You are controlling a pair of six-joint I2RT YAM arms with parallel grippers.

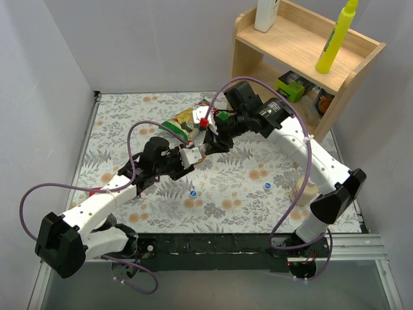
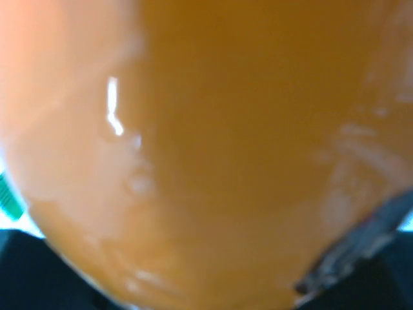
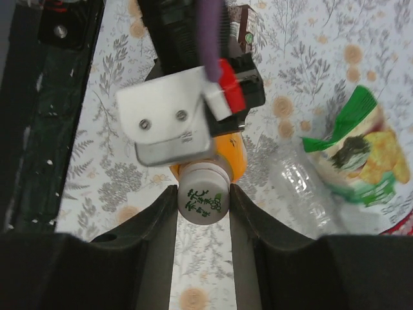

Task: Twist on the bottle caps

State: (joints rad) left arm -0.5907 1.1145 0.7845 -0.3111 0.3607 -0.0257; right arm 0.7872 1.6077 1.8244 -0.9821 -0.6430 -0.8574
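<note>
Cap [image 3: 203,199] is pinched by R gripper [image 3: 203,194]. Bottle [image 3: 233,155], at 12 o'clock, is clamped by L gripper [image 1: 197,154]. Threads should be engaged squarely, w/o tilt.

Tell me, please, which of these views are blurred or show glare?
Left wrist: the orange bottle fills the frame, badly out of focus, with a white glare streak. Right wrist: sharp on the whitish-green cap. Top external: evenly lit, clear.

Green printed marks on the whitish cap [image 3: 203,199], none legible.
</note>
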